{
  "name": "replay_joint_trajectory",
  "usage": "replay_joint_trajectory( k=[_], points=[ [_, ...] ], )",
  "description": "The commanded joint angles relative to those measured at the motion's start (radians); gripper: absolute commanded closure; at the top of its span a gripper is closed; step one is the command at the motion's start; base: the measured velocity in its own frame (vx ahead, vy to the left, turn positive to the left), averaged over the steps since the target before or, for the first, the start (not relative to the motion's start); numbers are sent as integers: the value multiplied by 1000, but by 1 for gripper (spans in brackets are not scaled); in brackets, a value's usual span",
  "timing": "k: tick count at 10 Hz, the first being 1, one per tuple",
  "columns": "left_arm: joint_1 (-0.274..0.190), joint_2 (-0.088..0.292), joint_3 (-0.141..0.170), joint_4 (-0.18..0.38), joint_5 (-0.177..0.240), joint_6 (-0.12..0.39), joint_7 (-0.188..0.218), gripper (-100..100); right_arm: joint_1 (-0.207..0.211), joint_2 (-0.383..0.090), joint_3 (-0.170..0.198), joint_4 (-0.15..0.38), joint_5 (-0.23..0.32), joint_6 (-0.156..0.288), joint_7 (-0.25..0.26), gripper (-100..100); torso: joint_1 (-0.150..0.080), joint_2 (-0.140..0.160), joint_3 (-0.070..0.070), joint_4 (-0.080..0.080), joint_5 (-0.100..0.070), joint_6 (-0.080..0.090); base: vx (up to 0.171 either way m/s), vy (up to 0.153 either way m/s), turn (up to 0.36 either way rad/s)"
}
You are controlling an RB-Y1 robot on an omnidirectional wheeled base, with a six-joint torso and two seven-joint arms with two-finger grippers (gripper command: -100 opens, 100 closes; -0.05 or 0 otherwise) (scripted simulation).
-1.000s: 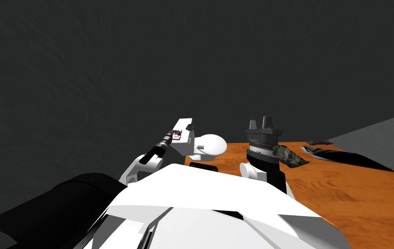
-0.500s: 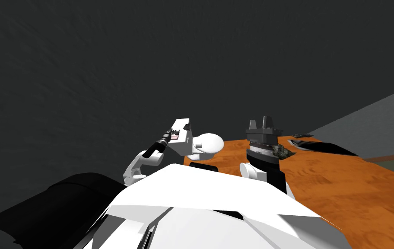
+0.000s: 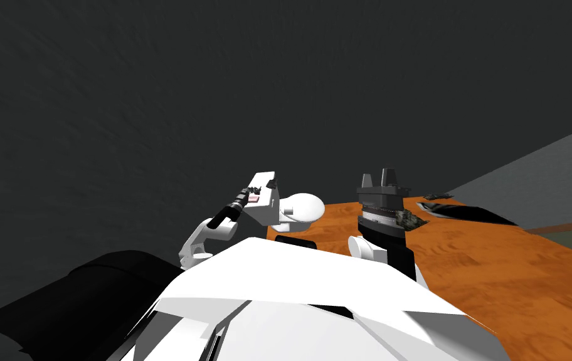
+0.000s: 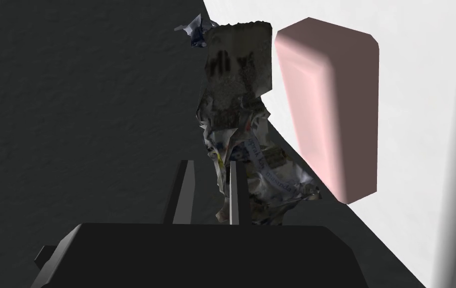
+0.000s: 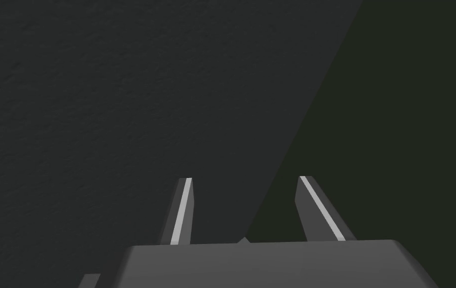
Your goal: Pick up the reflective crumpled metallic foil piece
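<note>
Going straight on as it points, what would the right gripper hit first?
The way looks free near the open right gripper; straight ahead is a flat dark grey surface, likely first contact, distance unclear. The crumpled foil piece is in the left gripper, off this line.

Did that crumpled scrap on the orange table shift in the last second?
No. The crumpled scrap keeps its place beside the dark sheet on the table; the whole view swung: my camera turned.

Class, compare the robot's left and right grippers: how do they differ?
The left gripper has its fingers close together, pinching a grey crumpled foil piece; the right gripper has its fingers wide apart, holding nothing. Both have thin, dark grey, blade-like fingers.
</note>
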Motion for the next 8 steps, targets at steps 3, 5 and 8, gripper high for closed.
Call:
replay_joint_trajectory(
  k=[3, 5, 8],
  points=[
    [37, -2, -18, -33, -2, -12, -6, 100, 0, 0, 0, 0, 0, 0, 0, 0, 0, 0, 0, 0, 0, 0, 12, 3, 74],
    [72, 0, -34, -61, -1, -27, -12, 100, 0, 0, 0, 0, 0, 0, 0, 0, 0, -1, 0, 0, 0, -1, 48, 5, 118],
    [95, 4, -44, -84, 1, -32, -14, 100, 0, 0, 0, 0, 0, 0, 0, 0, 0, 0, 0, 0, 0, -1, 31, 6, 77]
  ],
)
